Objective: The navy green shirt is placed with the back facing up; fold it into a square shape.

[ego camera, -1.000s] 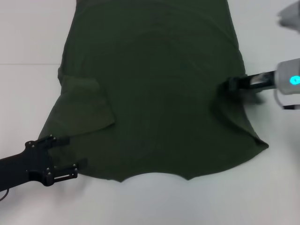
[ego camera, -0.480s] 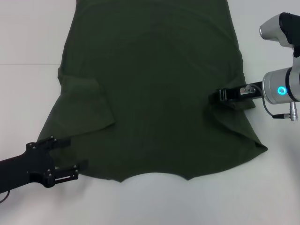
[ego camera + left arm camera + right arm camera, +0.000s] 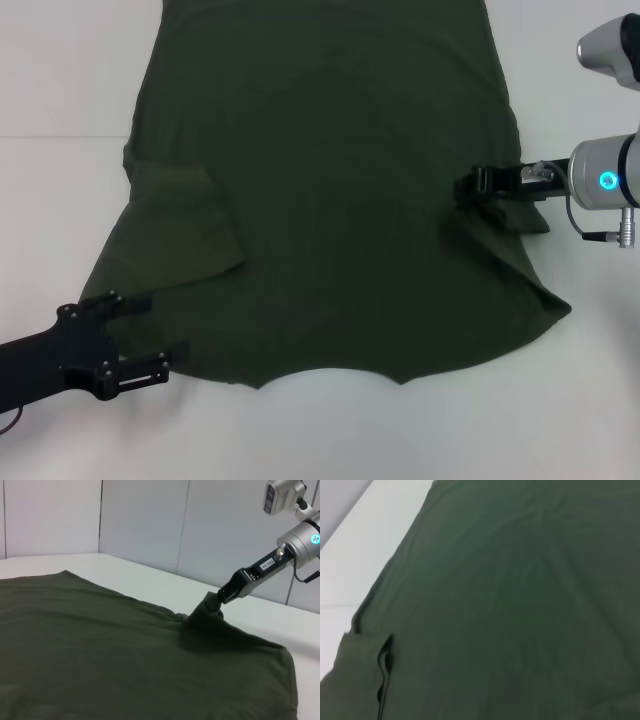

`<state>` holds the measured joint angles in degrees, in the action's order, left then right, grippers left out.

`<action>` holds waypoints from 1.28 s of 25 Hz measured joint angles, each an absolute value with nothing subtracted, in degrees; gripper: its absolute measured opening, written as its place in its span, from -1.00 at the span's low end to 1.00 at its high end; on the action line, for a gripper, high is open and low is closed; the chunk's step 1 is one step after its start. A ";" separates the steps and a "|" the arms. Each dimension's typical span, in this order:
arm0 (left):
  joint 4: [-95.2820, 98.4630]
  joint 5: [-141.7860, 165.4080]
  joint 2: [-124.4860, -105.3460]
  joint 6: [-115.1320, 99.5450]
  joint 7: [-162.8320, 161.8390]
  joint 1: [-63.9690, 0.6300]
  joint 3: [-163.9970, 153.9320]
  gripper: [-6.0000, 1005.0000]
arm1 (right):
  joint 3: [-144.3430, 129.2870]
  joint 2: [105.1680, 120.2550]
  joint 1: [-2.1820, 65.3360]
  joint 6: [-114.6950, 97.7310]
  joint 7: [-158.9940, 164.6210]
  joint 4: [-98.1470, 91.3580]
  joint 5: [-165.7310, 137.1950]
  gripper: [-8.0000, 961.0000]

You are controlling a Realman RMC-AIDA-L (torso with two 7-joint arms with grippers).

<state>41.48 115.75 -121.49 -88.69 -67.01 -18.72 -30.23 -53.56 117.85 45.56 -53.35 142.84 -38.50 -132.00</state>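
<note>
On the left side of the head view I see my left gripper (image 3: 140, 335) low on the white worktop (image 3: 60, 80), at the near left corner of the navy green shirt (image 3: 330, 190). Its two fingers stand apart, one over the edge of the sleeve and one beside the shoulder edge, and no cloth is between them, so it holds nothing.

The shirt lies spread in the middle of the worktop, its collar end near me and the hem far away. The left sleeve (image 3: 185, 225) is already turned in on the body. The cloth is soft and thin, I judge it light and limp. It makes folds easily and will not keep a line by itself. It can drag on the worktop and wrinkle if I pull from one point only. I think the best places to take it are the side seam and the sleeve edge, where the fabric is doubled and gives more grip.

On the right, my right gripper (image 3: 468, 188) is at the right side of the shirt, about where the sleeve joins the body. In the left wrist view its fingers (image 3: 220, 596) are closed on a pinch of cloth, which rises in a small peak above the worktop. The right sleeve (image 3: 530, 300) is still being folded in on the body, so this side is not fully folded yet.
</note>
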 joint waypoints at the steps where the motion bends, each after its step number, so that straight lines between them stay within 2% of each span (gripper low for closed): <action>1: 41.48 115.75 -121.49 -88.68 -67.02 -18.72 -30.23 0.72 | -53.21 117.93 45.55 -53.20 142.84 -38.48 -131.98 -0.90; 9: 41.48 115.75 -121.46 -88.46 -67.06 -18.72 -30.23 0.72 | -52.56 118.10 45.50 -52.16 142.60 -37.00 -131.79 -0.90; 14: 41.48 115.75 -121.53 -88.15 -67.06 -18.72 -30.23 0.72 | -52.56 118.12 45.09 -52.09 141.88 -37.00 -130.33 -0.46; 25: 41.39 115.61 -121.55 -87.93 -66.98 -18.72 -30.23 0.72 | -49.94 117.26 40.17 -55.45 135.89 -35.62 -114.51 -0.01; 28: 41.39 115.36 -121.55 -87.87 -67.01 -18.75 -29.73 0.72 | -45.57 117.43 36.30 -58.71 130.42 -33.98 -107.05 0.49; 32: 41.39 115.33 -121.76 -87.79 -66.99 -18.91 -28.51 0.72 | -37.31 117.65 30.56 -64.73 118.86 -25.23 -93.85 0.72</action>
